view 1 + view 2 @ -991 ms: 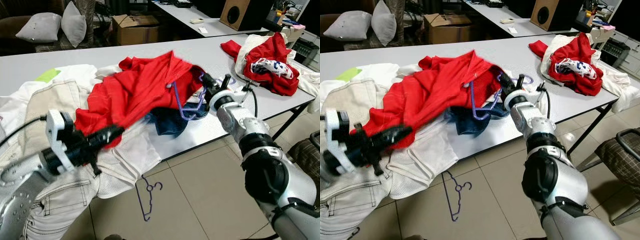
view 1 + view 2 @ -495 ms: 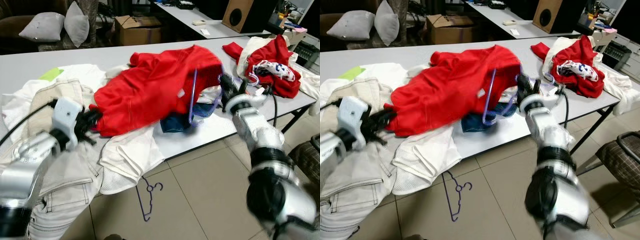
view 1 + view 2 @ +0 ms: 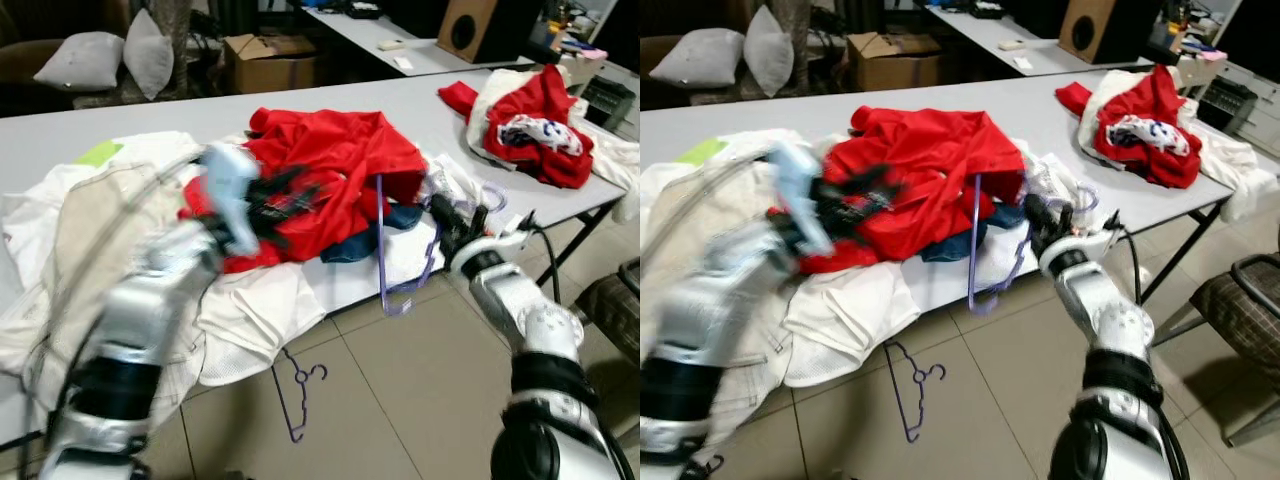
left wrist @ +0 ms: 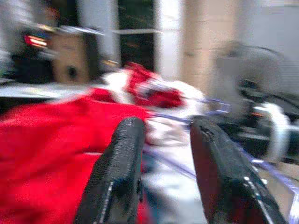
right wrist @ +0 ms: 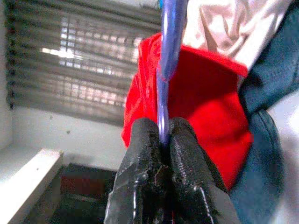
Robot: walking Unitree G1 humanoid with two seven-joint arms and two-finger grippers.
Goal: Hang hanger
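— What do the jaws have hold of?

— The right gripper (image 5: 161,147) is pinched tight on a thin bar of the purple hanger (image 3: 405,262); its two black fingers (image 5: 140,154) press together with only the plastic between them. The left gripper (image 4: 163,140) stands parted with nothing between its fingers (image 4: 122,158); it hovers over the red shirt (image 3: 330,160), blurred.

— And where is the hanger itself?

— It hangs at the front edge of the table (image 3: 160,120), its long side running down past the edge toward the floor (image 3: 400,390); its upper part lies against the red shirt and a dark blue garment (image 3: 365,240) beneath it; the right gripper holds it just beside that edge.

— What lies around them?

— White and cream clothes (image 3: 110,210) spill over the table's left part and down its front; a second heap of red and white clothes (image 3: 530,125) sits well apart at the table's far right; another hanger (image 3: 297,392), thin and dark, lies on the tiled floor below the table edge. Behind the table stand a cardboard box (image 3: 272,60), two grey cushions (image 3: 110,62) and a speaker (image 3: 478,28).
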